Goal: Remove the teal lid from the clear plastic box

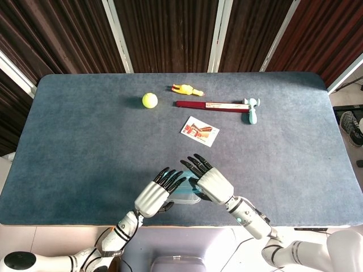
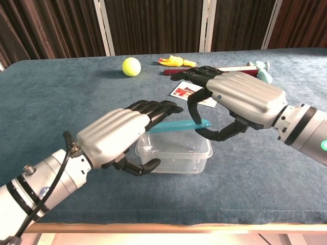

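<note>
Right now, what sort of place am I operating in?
Probably a lab or test setup, not a home: a blue felt-covered table, dark curtains behind it, and unrelated props such as a tennis ball and toy hammer.
</note>
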`<state>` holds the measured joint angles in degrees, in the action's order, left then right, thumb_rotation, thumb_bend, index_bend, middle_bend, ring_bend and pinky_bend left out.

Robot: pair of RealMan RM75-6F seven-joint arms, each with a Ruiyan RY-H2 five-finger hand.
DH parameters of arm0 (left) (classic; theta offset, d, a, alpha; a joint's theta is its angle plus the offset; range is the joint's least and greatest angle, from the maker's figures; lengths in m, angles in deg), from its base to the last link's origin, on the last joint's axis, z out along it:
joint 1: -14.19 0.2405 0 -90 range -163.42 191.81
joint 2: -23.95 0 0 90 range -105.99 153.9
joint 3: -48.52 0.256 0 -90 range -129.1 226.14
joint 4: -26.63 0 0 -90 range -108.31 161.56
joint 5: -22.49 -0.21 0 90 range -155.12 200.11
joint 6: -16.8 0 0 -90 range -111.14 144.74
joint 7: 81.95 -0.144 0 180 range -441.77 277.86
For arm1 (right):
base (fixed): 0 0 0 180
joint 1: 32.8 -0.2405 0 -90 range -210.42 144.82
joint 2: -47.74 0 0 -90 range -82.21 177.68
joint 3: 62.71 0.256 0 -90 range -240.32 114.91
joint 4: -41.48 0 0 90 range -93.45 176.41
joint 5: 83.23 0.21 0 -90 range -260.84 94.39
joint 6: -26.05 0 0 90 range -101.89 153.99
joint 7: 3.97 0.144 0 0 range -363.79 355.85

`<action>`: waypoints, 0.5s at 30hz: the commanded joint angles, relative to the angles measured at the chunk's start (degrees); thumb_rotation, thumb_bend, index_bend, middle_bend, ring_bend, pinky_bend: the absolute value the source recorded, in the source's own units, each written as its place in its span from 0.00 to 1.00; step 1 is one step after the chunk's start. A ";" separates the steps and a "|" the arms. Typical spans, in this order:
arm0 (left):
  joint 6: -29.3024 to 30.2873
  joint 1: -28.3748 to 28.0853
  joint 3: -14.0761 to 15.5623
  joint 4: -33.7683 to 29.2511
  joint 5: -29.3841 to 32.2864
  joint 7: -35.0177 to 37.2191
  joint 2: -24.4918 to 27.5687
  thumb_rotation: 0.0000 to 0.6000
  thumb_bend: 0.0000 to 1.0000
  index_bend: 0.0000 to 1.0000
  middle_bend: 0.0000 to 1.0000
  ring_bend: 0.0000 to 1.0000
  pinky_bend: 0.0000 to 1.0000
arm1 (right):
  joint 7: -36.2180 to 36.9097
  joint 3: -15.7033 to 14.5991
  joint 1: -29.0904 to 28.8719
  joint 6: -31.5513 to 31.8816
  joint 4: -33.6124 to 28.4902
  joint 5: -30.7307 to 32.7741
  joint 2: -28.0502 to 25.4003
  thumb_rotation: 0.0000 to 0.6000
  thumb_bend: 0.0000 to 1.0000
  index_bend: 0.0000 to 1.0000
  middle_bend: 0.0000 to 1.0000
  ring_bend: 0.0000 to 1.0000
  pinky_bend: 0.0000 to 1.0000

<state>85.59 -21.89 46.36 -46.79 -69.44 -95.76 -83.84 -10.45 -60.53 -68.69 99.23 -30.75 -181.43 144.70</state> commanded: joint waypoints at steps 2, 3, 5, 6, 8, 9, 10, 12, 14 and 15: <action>1.68 0.54 -0.76 -1.44 -0.36 -0.42 1.74 1.00 0.35 0.00 0.00 0.00 0.05 | -0.85 1.12 0.12 2.31 -0.58 -0.86 -0.65 1.00 0.77 0.77 0.19 0.00 0.03; 2.13 0.71 -0.95 -1.89 -0.39 -0.52 2.25 1.00 0.35 0.00 0.00 0.00 0.05 | -1.11 1.41 0.11 2.73 -0.83 -0.95 -0.91 1.00 0.77 0.77 0.19 0.00 0.04; 3.04 1.06 -1.39 -3.01 -0.37 -0.61 3.50 1.00 0.35 0.00 0.00 0.00 0.05 | -1.74 2.13 0.06 3.51 -1.53 -1.04 -1.63 1.00 0.77 0.77 0.19 0.00 0.04; 3.38 1.21 -1.56 -3.46 -0.36 -0.69 4.05 1.00 0.35 0.00 0.00 0.00 0.05 | -2.08 2.46 0.01 3.70 -1.81 -1.00 -1.97 1.00 0.77 0.77 0.19 0.01 0.04; 4.05 1.49 -1.94 -4.50 -0.33 -0.95 5.32 1.00 0.35 0.00 0.00 0.00 0.05 | -3.02 3.24 -0.09 4.08 -2.32 -0.82 -2.72 1.00 0.77 0.77 0.19 0.01 0.05; 4.40 1.68 -2.16 -5.09 -0.24 -1.08 6.04 1.00 0.35 0.00 0.00 0.00 0.05 | -3.35 3.60 -0.12 4.19 -2.59 -0.63 -3.13 1.00 0.77 0.77 0.20 0.01 0.05; 4.62 1.82 -2.32 -5.54 -0.14 -1.13 6.57 1.00 0.35 0.00 0.00 0.00 0.05 | -3.46 3.85 -0.14 4.24 -2.79 -0.47 -3.43 1.00 0.77 0.77 0.20 0.01 0.05; 5.03 2.15 -2.66 -6.54 0.17 -1.15 7.74 1.00 0.35 0.00 0.00 0.00 0.05 | -3.70 4.43 -0.22 4.44 -3.06 -0.16 -4.06 1.00 0.77 0.78 0.20 0.01 0.06; 5.31 2.45 -2.86 -7.26 0.44 -1.27 8.68 1.00 0.35 0.00 0.00 0.00 0.05 | -4.44 4.92 -0.28 4.70 -2.74 -0.05 -4.59 1.00 0.77 0.78 0.20 0.01 0.06; 5.49 2.69 -2.90 -7.79 0.58 -1.48 9.41 1.00 0.35 0.00 0.00 0.00 0.05 | -5.16 5.19 -0.26 4.75 -2.35 0.13 -5.01 1.00 0.77 0.78 0.20 0.01 0.06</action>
<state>90.80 -19.51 43.64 -54.06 -69.09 -97.04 -75.00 -14.93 -55.69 -68.92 103.82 -33.48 -181.52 140.16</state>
